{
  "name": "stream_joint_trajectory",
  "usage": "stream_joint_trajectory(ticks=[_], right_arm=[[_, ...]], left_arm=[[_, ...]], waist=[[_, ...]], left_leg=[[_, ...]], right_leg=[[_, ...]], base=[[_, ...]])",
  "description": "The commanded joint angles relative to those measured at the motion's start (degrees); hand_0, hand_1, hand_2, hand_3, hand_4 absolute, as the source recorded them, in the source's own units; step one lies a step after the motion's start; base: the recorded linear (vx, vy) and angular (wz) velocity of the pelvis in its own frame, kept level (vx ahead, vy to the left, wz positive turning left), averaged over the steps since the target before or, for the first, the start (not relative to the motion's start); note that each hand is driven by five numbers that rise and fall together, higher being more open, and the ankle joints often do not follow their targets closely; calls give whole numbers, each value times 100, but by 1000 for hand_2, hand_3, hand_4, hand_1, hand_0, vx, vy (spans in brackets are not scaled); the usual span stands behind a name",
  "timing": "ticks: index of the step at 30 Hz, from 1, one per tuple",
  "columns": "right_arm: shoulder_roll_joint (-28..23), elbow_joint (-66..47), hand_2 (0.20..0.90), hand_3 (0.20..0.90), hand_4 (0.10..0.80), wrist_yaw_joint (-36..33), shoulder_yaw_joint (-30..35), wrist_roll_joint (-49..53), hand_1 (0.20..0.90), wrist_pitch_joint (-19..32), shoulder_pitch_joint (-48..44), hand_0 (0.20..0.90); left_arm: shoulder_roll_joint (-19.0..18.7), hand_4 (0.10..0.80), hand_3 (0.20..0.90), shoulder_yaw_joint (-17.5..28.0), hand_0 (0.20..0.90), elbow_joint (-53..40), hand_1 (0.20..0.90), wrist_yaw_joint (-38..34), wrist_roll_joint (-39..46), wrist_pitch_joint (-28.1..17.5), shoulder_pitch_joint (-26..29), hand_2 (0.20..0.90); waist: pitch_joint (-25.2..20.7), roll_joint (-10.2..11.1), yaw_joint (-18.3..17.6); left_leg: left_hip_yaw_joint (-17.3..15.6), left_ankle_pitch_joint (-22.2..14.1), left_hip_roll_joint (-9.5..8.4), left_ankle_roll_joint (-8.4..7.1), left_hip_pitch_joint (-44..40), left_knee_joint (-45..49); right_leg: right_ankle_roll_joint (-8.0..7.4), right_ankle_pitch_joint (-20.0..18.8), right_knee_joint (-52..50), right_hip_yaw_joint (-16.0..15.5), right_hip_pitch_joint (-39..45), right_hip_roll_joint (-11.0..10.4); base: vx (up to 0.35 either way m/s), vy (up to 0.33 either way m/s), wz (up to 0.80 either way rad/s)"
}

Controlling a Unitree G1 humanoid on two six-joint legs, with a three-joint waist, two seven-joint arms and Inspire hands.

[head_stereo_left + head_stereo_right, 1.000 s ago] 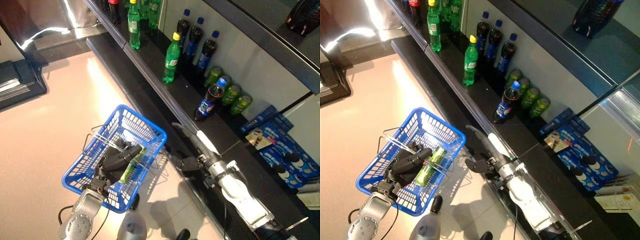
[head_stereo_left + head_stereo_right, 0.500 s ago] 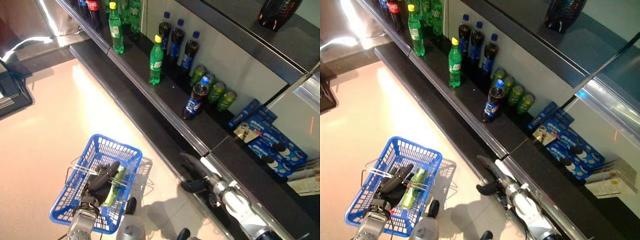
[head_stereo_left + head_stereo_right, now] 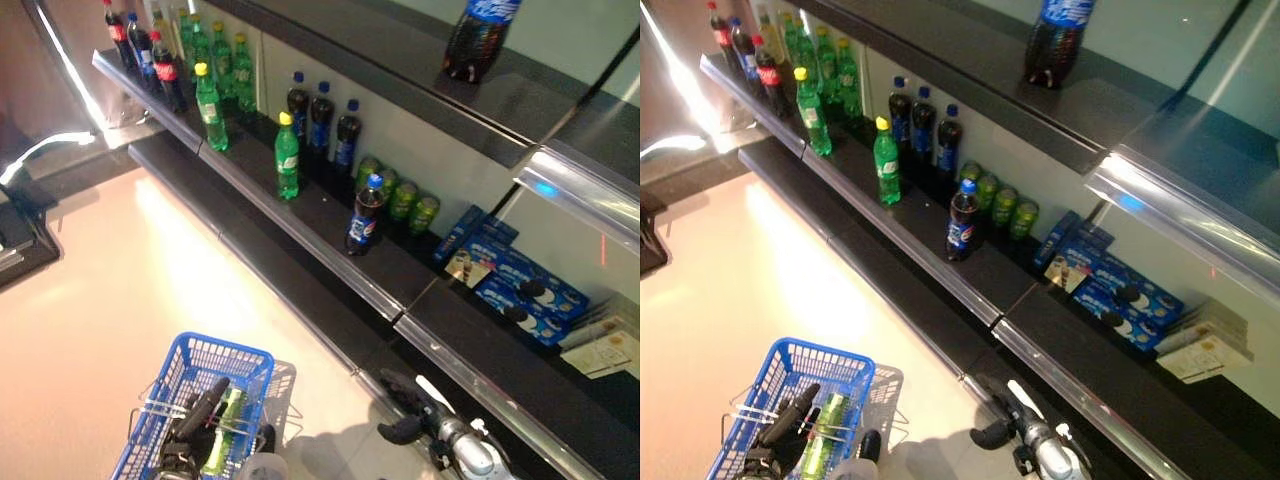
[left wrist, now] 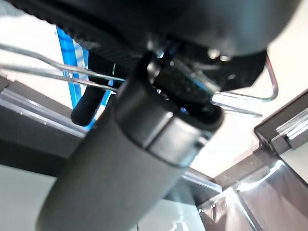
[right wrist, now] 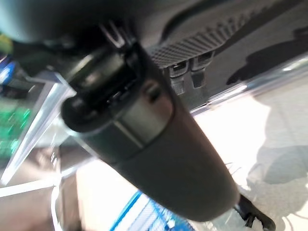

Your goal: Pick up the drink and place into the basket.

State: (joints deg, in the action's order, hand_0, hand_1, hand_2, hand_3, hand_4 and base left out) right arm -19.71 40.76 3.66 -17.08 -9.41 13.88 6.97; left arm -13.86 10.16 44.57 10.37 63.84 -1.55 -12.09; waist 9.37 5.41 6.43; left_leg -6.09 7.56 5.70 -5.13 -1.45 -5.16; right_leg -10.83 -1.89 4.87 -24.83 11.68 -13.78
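R hand point(image 3: 405, 428) now lower, off shelf, fingers spread open, empty; L hand point(image 3: 195, 425) gripping basket point(image 3: 225, 358) handles; green drink point(image 3: 222, 445) inside

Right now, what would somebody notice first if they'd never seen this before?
Probably the blue basket low on the floor, with a green bottle inside and the left hand gripping its wire handles. Next, the dark shelf lined with green and dark bottles. The right hand hangs just below the shelf's edge.
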Motion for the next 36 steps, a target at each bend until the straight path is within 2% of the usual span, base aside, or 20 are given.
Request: stream_joint_trajectory(ticks=[1,10,20,24,26,29,30,31,32,33,34,36], right_arm=[[-228,253,900,900,800,-171,337,527,900,170,-177,900],[129,2033,900,900,800,-189,978,950,900,66,-335,900],[207,2608,900,900,800,-274,1240,913,900,-218,-404,900],[220,2583,900,900,800,-266,1201,983,900,-194,-457,900],[210,2503,900,900,800,-265,1097,1080,900,-208,-550,900],[186,2460,900,900,800,-243,981,1087,900,-192,-657,900],[48,2455,900,900,800,-232,854,1162,900,-148,-881,900],[5,2454,900,900,800,-209,833,1116,900,-139,-938,900],[-84,2447,900,900,800,-255,792,1098,900,-149,-1051,900],[-143,2451,900,900,800,-268,810,1044,900,-168,-1105,900],[-183,2452,900,900,800,-304,841,1056,900,-207,-1113,900],[-193,2472,900,900,800,-380,952,1168,900,-223,-1037,900]], left_arm=[[-289,100,200,220,300,-130,300,694,-278,-808,901,300],[-234,100,200,220,300,1164,300,702,-1012,-510,1023,300],[-183,100,200,29,300,1493,300,754,-1326,-336,1055,300],[-195,100,200,-64,300,1487,300,727,-1398,-316,1102,300],[-237,100,200,-147,300,1530,300,674,-1315,-359,1236,300],[-233,100,200,-201,300,1570,300,637,-1133,-409,1353,300],[-149,100,200,-286,300,1579,300,731,-934,-442,1458,300],[-117,100,200,-301,300,1578,300,742,-864,-454,1472,300],[-4,100,200,-347,300,1571,300,902,-803,-494,1431,300],[75,100,200,-390,300,1564,300,1023,-805,-505,1406,300],[134,100,200,-429,300,1530,300,1067,-845,-494,1385,300],[178,100,200,-409,300,1456,300,1101,-1082,-414,1363,300]], waist=[[-517,-446,0],[-604,-508,-202],[-542,-560,-192],[-493,-589,-178],[-385,-658,-175],[-277,-716,-160],[-24,-860,-86],[20,-893,-69],[105,-982,-56],[142,-1036,-92],[174,-1023,-147],[219,-966,-273]], left_leg=[[-559,-411,-5,-34,-366,16],[-788,-466,42,-36,-483,16],[-837,-589,-24,63,-637,16],[-651,-601,-56,140,-626,16],[-440,-539,-51,177,-619,16],[-285,-473,-22,179,-554,54],[-29,-286,129,26,-426,118],[30,-226,162,-25,-384,121],[-65,-9,364,-207,-273,92],[-348,178,572,-333,-207,52],[-701,281,768,-472,-195,29],[-1617,486,1121,-550,-166,52]], right_leg=[[10,-153,-146,-403,-5,35],[73,-178,-141,-273,-85,72],[138,-87,-258,-246,-56,94],[213,156,-705,-106,-187,123],[271,383,-1362,-14,-460,76],[314,492,-1749,-3,-667,15],[452,786,-2131,-2,-855,22],[483,839,-2159,-25,-880,31],[563,940,-2224,-117,-927,46],[613,985,-2238,-264,-924,34],[596,1107,-2293,-345,-866,-24],[612,1062,-2297,-708,-774,-129]], base=[[44,-12,-5],[39,-14,-6],[19,-7,-4],[-66,-61,1],[-141,-98,9],[-163,-97,16],[-219,-108,12],[-329,-113,20],[-257,-27,24],[-248,-10,40],[-217,-12,52],[-211,-77,97]])
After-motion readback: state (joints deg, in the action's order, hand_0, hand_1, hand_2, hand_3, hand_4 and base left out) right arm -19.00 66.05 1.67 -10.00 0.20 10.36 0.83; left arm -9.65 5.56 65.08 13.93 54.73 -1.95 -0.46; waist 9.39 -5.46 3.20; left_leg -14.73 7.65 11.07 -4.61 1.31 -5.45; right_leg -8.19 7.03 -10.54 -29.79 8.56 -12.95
